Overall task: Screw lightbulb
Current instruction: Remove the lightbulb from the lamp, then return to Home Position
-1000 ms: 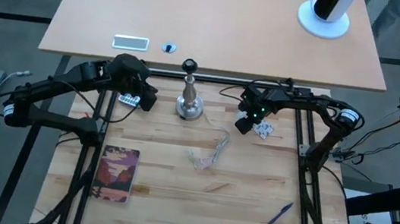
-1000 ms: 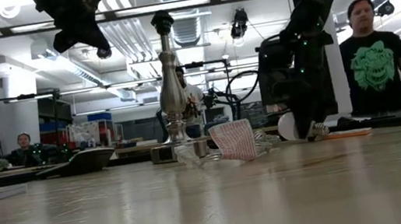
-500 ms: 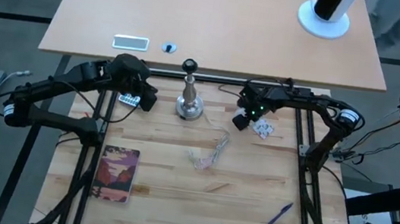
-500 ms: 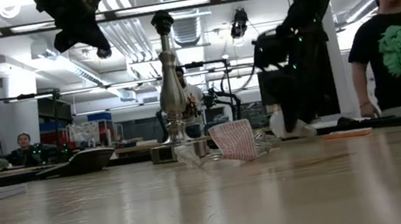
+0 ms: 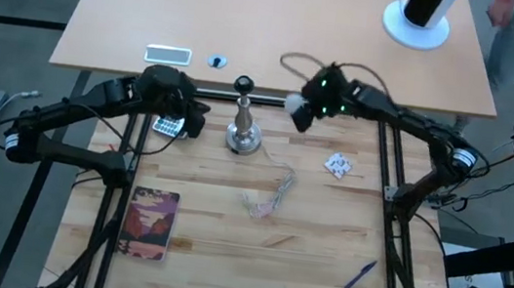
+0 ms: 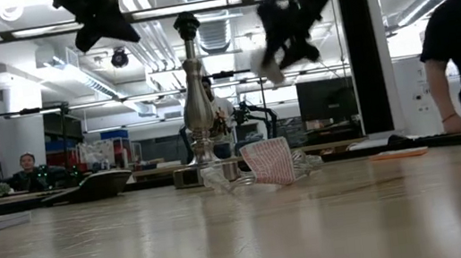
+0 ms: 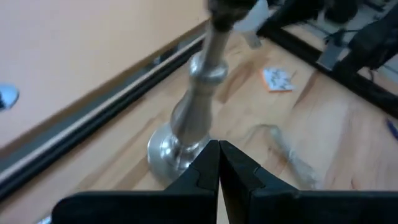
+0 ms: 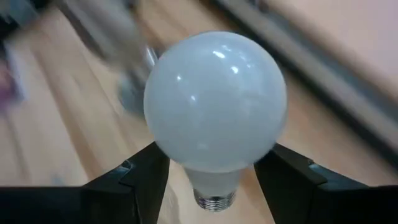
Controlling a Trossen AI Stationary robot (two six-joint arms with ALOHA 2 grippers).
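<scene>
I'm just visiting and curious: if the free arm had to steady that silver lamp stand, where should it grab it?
Probably the narrow stem of the lamp stand, from the left gripper's side. The stand is upright, and its socket must stay free for the lightbulb in the right gripper.

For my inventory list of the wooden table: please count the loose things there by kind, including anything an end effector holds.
Lightbulb, held by the right end effector: 1
Lamp stand: 1
Small white packet: 1
Clear plastic wrapper: 1
Picture card: 1
Blue pen: 1
Calculator: 1
Total: 7
</scene>
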